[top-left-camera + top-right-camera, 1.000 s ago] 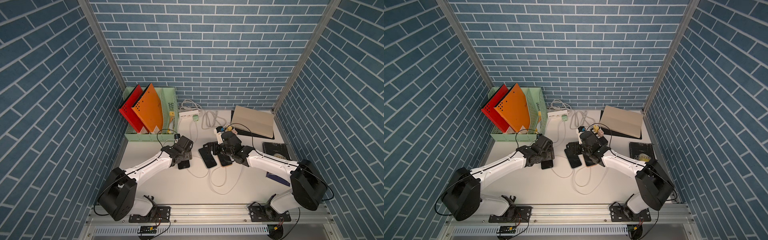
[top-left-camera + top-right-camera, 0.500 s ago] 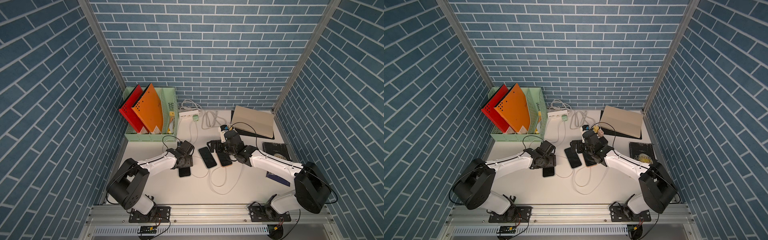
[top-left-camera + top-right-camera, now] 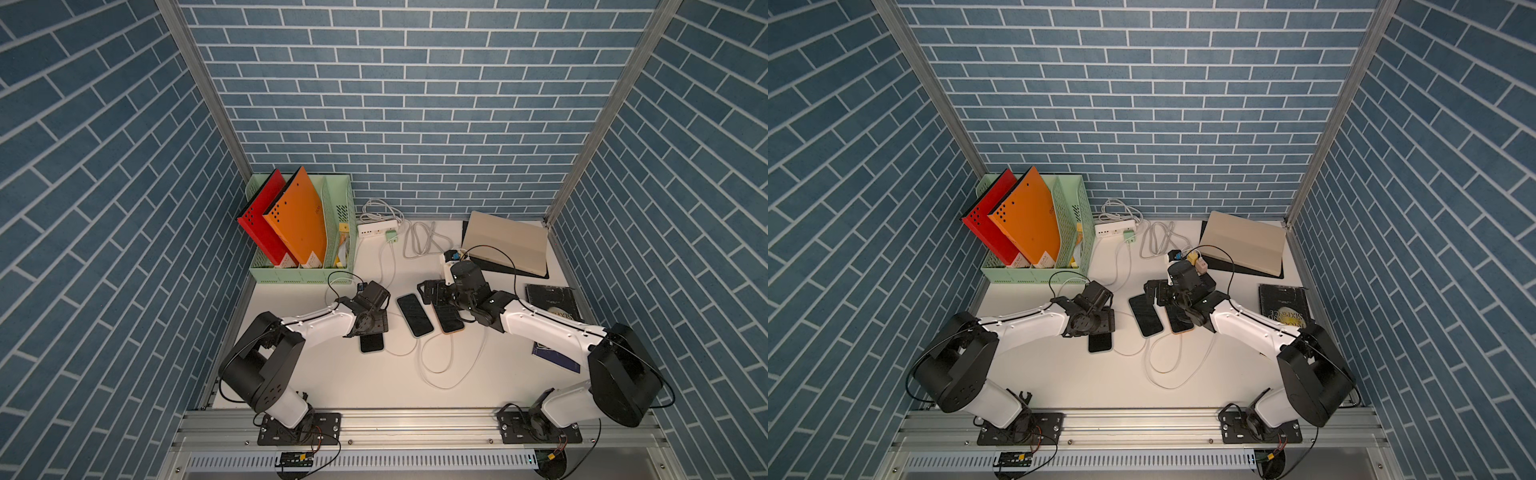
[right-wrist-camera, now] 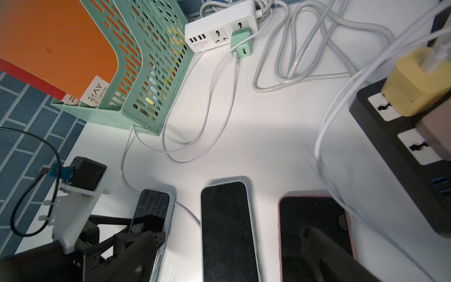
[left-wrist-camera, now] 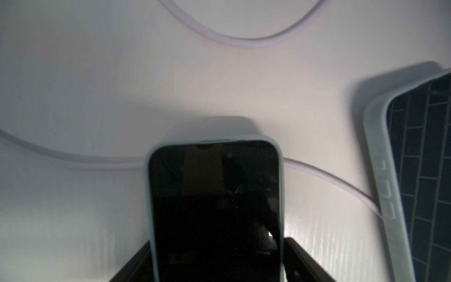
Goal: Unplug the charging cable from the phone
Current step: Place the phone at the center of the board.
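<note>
At the centre of the worktop (image 3: pixel 374 386) three phones lie side by side, screens up. The leftmost phone (image 3: pixel 371 344), in a pale case, is the 9 o'clock one of the row, and the left fingers (image 5: pixel 302 261) pinch it by its two long edges. A white charging cable (image 5: pixel 92 164) passes under that phone's 12 o'clock end and runs on beneath the middle phone (image 3: pixel 414 314). At the leftmost phone's 6 o'clock end a white lead (image 3: pixel 399 355) curves away toward 3 o'clock; whether a plug sits in the port cannot be told. The right fingers (image 4: pixel 324 254) are spread wide and grip nothing. They hang over the 12 o'clock ends of the middle phone and the pink-cased phone (image 3: pixel 450 322), which lies at 3 o'clock in the row. At 12 o'clock of the phones a green charger (image 4: pixel 240 44) sits in a white power strip (image 4: pixel 207 36). At 10 o'clock stands a mint file rack (image 3: pixel 299 274).
</note>
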Controlling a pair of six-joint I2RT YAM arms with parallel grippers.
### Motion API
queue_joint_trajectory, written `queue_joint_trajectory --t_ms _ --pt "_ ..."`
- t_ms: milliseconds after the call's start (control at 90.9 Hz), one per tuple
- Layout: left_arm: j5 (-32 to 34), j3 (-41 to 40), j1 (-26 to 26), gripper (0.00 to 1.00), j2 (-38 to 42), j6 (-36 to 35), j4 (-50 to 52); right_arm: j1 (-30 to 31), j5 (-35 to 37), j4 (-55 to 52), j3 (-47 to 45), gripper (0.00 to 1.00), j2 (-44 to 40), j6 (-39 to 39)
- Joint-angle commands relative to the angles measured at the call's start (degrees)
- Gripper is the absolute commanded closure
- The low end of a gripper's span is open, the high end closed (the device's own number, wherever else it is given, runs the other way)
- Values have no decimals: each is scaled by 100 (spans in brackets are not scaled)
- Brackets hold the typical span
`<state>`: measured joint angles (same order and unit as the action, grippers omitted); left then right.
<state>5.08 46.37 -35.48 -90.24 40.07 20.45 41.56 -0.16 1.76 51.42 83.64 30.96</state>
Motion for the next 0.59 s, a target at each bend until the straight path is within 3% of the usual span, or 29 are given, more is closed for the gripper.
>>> queue_joint_trajectory --t_ms 0,110,143,363,583 --pt "172 63 40 48 15 -172 258 -101 140 6 -105 0 -190 -259" --pt "372 168 41 6 174 -311 301 -204 297 -47 -147 0 -332 -414" --pt "468 197 42 1 223 -351 291 -240 361 -59 -175 0 -385 -460" --pt "1016 272 214 0 658 -860 -415 -687 651 35 -425 0 -759 -834" --pt "1908 -310 551 0 1395 -1564 -2059 -1258 1285 165 -685 0 -1043 -1628"
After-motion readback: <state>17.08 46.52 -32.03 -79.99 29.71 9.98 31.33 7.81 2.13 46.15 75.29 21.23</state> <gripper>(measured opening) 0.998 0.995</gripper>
